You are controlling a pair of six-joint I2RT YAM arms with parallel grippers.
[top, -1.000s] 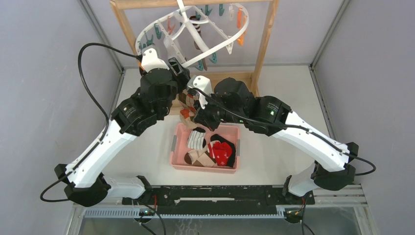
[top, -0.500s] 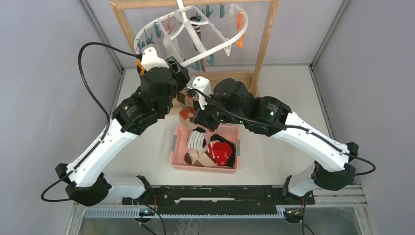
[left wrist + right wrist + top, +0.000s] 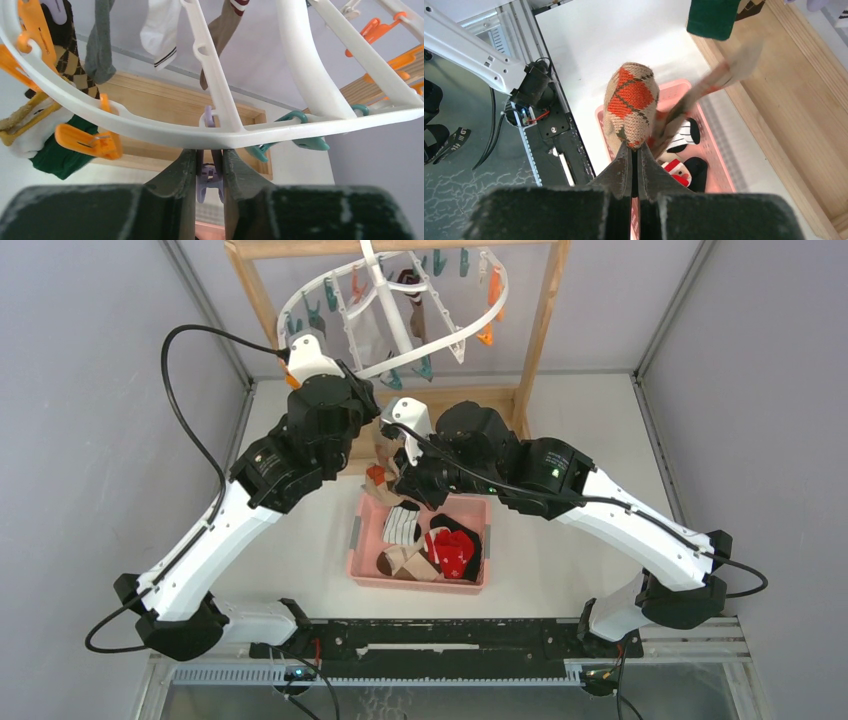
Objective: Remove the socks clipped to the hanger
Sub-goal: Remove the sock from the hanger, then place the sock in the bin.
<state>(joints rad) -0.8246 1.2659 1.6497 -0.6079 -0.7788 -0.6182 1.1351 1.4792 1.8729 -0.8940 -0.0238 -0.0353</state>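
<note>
Progress near halfway: several socks [image 3: 440, 552] in pink basket [image 3: 362, 540]; left gripper [image 3: 209, 159] pinching purple clip [image 3: 206, 181] under hanger [image 3: 150, 127]; right gripper [image 3: 634, 156] clamped on orange-argyle sock [image 3: 630, 102] over basket; grey sock [image 3: 100, 45], white striped sock [image 3: 157, 30], brown-argyle sock [image 3: 67, 57] left clipped

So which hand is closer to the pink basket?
Right. The right hand hangs just over the far end of the basket, gripping a sock; the left hand is up at the hanger, pinching a clip.

Tilted white hanger [image 3: 310, 75] holds several clipped socks [image 3: 160, 30]
</note>
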